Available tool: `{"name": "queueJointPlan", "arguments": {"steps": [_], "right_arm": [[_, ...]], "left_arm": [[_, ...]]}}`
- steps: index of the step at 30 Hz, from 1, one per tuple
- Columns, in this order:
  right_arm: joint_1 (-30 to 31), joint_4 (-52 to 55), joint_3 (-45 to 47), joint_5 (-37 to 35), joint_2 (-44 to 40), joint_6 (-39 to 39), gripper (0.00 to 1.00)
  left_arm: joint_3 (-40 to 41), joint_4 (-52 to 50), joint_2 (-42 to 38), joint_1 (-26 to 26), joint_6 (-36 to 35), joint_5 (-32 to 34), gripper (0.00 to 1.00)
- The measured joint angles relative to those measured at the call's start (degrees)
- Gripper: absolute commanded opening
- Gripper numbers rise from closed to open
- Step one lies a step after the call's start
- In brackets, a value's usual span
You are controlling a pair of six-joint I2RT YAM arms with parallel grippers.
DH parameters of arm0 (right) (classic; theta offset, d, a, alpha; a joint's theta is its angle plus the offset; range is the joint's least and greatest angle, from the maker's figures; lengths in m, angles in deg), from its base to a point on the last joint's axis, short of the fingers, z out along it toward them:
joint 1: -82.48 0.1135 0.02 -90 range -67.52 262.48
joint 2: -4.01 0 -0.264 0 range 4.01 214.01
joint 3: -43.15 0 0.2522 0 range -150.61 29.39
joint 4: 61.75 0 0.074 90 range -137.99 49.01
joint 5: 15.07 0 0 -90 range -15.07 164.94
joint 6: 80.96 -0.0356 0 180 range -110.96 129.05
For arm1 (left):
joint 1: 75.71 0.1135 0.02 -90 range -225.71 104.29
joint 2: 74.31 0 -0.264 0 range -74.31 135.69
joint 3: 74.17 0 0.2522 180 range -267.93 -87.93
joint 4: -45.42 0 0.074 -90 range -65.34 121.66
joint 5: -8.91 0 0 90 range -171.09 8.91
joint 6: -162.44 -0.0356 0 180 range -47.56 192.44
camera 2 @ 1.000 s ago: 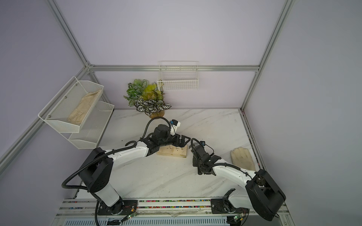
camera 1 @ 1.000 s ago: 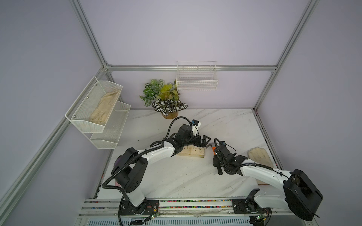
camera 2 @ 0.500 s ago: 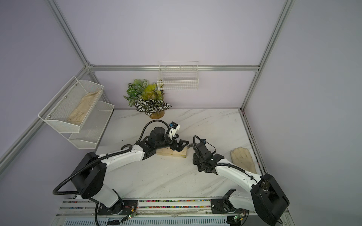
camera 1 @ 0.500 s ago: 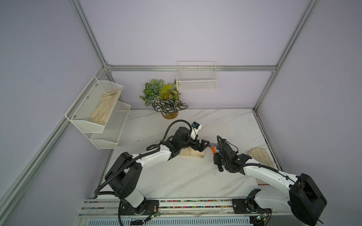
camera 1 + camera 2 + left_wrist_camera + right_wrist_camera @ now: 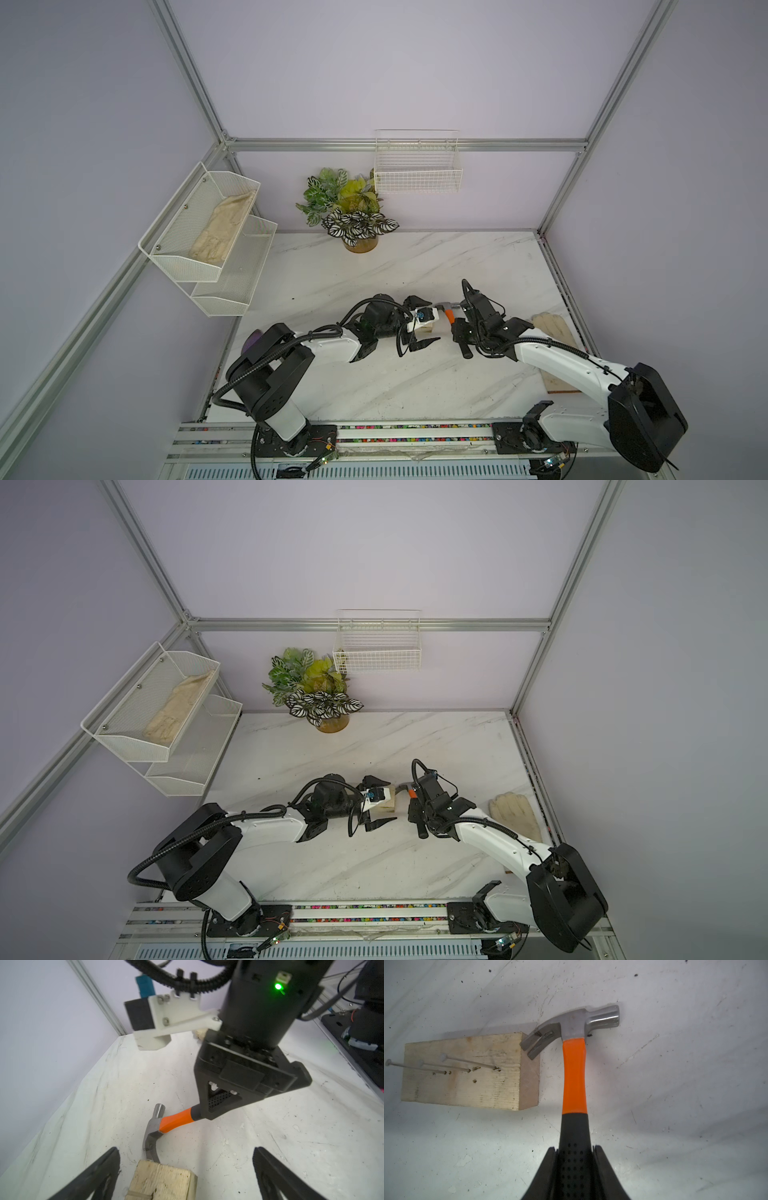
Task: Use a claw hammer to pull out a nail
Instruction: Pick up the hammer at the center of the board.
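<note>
The claw hammer (image 5: 581, 1022) has a silver head and an orange-and-black handle. My right gripper (image 5: 574, 1150) is shut on the black grip. Its claw rests at the corner of a pale wooden block (image 5: 467, 1088). Three long nails (image 5: 467, 1061) stand out of the block's top, apart from the claw. My left gripper (image 5: 186, 1150) is open, one finger on each side of the block (image 5: 164, 1182) and touching nothing. In both top views the hammer (image 5: 448, 311) (image 5: 405, 788) lies between the two grippers mid-table.
A cream glove (image 5: 548, 328) lies at the table's right edge, with a wooden board (image 5: 559, 384) under the right arm. At the back stand a potted plant (image 5: 353, 212) and a wire basket (image 5: 417, 174). A mesh shelf (image 5: 208, 232) hangs left. Something purple (image 5: 251, 338) shows behind the left arm.
My left wrist has rolled and dropped, so its open fingers now flank the block's end instead of hovering over it. The right gripper with the hammer has shifted only slightly.
</note>
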Motion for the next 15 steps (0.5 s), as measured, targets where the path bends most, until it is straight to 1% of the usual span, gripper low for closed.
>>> {"name": "queueJointPlan", "arguments": {"steps": [4,8,15], "right_arm": [[0.0,-0.2,0.3,0.5,0.0,0.0,0.0],[-0.1,-0.7,1.5,1.4,0.1,-0.4,0.0],[-0.1,-0.7,1.6,2.6,0.1,-1.0,0.0]], "left_arm": [[0.9,6.6,3.6,-1.5,-0.1,0.0,1.0],[4.8,16.2,3.9,-1.2,1.6,0.5,1.0],[5.1,20.7,7.1,-1.3,1.4,0.4,1.0]]}}
